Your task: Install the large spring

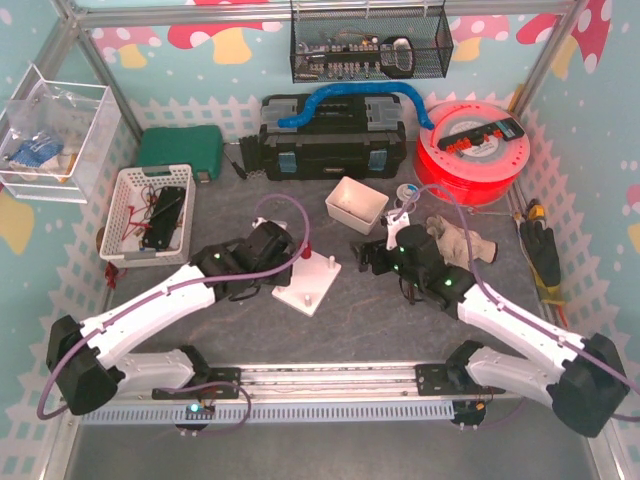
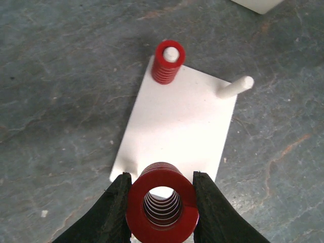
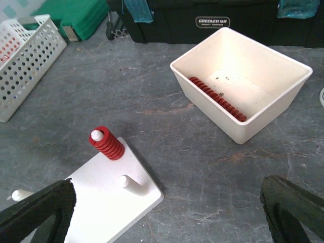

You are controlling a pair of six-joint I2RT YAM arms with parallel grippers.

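- Overhead, my left gripper point(image 1: 276, 266) sits at the edge of the white peg board point(image 1: 315, 290). My right gripper point(image 1: 367, 256) waits just beside the board, near the white bin point(image 1: 357, 203).
- Left wrist: the jaws are clamped on the large red spring point(image 2: 162, 212), which hangs over the board's near edge. A small red spring point(image 2: 168, 62) fills the far peg, and a bare peg point(image 2: 235, 87) stands free. I judge I should centre the bore on a free peg and lower straight, coils untilted.
- Right wrist: the fingers point(image 3: 35, 212) are spread wide and hold nothing. A slim red spring point(image 3: 217, 98) lies in the bin.
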